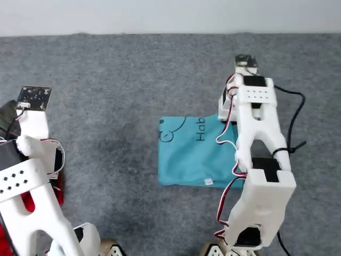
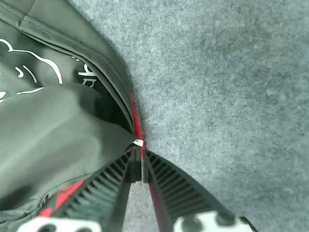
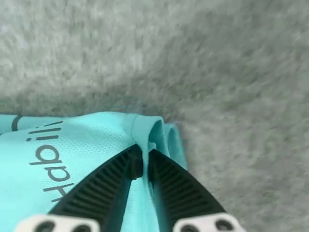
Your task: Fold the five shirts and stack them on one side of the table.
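Observation:
A folded teal shirt (image 1: 192, 154) lies mid-table. My right arm (image 1: 258, 122) stands over its far right corner. In the right wrist view my right gripper (image 3: 141, 163) is shut on the folded teal shirt (image 3: 72, 145) at that corner's doubled edge. At the table's left edge my left arm (image 1: 32, 160) hangs over a dark shirt (image 1: 6, 114) and a red shirt (image 1: 57, 193). In the left wrist view my left gripper (image 2: 140, 166) is shut empty above a thin red shirt edge (image 2: 136, 125), with the dark grey printed shirt (image 2: 53, 121) bunched beside it.
Grey carpet-like table cover (image 1: 106, 80) spreads behind and between the arms. A black cable (image 1: 294, 117) loops off the right arm. The left pile runs past the table's left edge.

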Motion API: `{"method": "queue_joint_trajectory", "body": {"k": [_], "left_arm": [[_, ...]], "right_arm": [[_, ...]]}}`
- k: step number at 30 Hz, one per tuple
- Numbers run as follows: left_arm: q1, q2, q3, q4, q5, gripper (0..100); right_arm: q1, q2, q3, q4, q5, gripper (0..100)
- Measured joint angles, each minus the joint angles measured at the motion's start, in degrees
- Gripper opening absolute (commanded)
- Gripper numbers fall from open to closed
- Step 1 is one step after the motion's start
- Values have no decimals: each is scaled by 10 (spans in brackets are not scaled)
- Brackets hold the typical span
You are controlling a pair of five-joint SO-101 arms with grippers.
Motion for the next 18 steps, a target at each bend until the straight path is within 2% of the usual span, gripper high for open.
{"method": "queue_joint_trajectory", "body": {"k": [7, 13, 18], "left_arm": [[0, 0, 0, 0, 0, 14], [0, 0, 0, 0, 0, 14], [0, 0, 0, 0, 0, 14]], "right_arm": [[4, 0, -16, -10, 24, 24], [4, 0, -16, 26, 24, 224], [-25, -4, -28, 103, 20, 246]]}}
